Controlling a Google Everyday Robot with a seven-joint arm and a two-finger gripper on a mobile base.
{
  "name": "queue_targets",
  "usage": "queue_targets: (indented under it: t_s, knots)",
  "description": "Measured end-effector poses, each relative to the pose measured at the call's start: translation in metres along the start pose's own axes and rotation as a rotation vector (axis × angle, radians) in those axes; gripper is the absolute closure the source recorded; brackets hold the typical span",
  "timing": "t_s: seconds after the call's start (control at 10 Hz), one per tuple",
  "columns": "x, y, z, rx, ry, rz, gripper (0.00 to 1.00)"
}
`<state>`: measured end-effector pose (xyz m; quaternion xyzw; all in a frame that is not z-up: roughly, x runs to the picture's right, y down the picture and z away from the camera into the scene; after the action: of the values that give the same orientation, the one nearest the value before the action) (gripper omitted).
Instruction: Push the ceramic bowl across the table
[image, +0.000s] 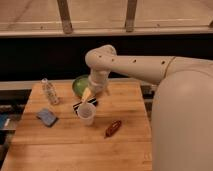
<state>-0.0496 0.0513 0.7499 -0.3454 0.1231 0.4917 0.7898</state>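
Note:
The green ceramic bowl sits at the far edge of the wooden table, partly hidden behind my arm. My gripper hangs down from the white arm right beside the bowl's near right rim, high up behind a translucent white plastic cup. I cannot tell whether the gripper touches the bowl.
A clear plastic bottle stands at the far left. A blue sponge lies on the left. A brown-red packet lies right of the cup. A dark flat object lies behind the cup. My white body fills the right.

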Motion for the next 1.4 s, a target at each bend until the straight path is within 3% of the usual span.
queue_targets:
  t_s: [0.6,0.8,1.4]
  knots:
    - [0.000,0.000,0.000,0.000,0.000,0.000,0.20]
    - [0.000,-0.004,-0.004,0.003,-0.014,0.032,0.20]
    - [0.047,-0.104,-0.040,0.045,-0.072,0.322,0.20]
